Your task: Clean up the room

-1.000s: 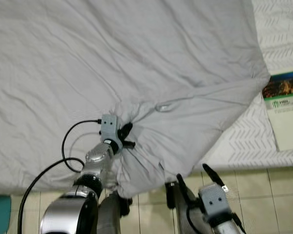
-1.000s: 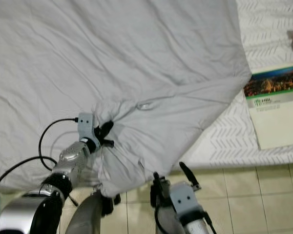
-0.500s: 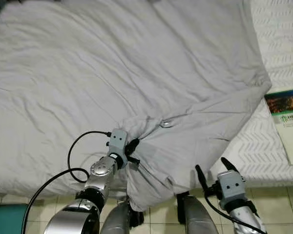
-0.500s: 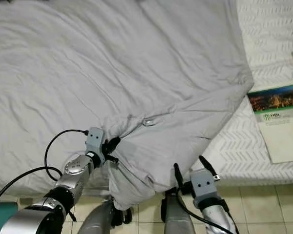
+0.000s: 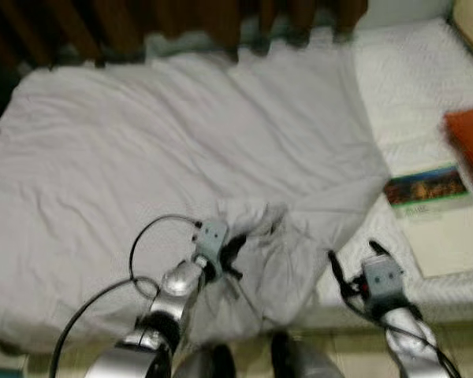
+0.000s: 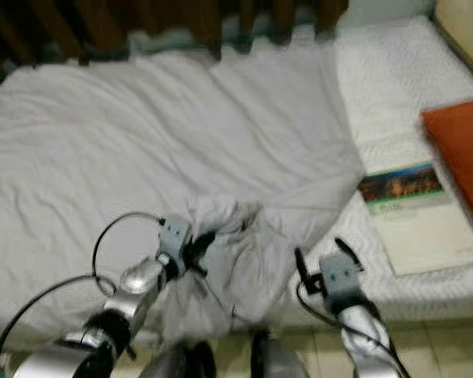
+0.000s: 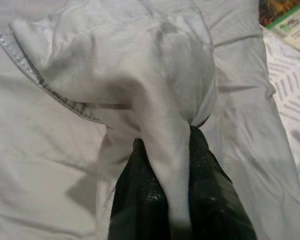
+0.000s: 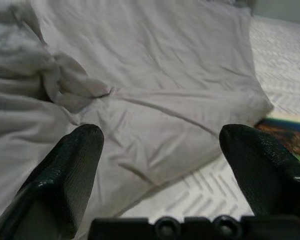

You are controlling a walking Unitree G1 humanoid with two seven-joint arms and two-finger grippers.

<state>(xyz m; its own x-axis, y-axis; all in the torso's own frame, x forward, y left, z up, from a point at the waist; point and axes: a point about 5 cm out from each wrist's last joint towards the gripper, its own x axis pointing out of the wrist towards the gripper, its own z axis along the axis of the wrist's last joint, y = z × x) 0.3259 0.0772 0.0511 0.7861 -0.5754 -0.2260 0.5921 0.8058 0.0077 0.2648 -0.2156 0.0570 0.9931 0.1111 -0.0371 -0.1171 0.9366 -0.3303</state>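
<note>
Pinching a bunched fold of the grey sheet (image 5: 181,150) between its black fingers (image 7: 140,200), the left gripper (image 5: 230,253) holds that gathered corner up at the near edge of the bed, the cloth running away from it toward the dark brown curtain (image 5: 181,24). Beside it, the right gripper (image 5: 355,264) hovers at the bed's near edge with its fingers (image 8: 65,175) spread wide and nothing between them. Beyond the sheet's right edge lie the bare white patterned mattress (image 5: 402,118), a booklet (image 5: 430,216) and an orange cushion (image 5: 469,142).
</note>
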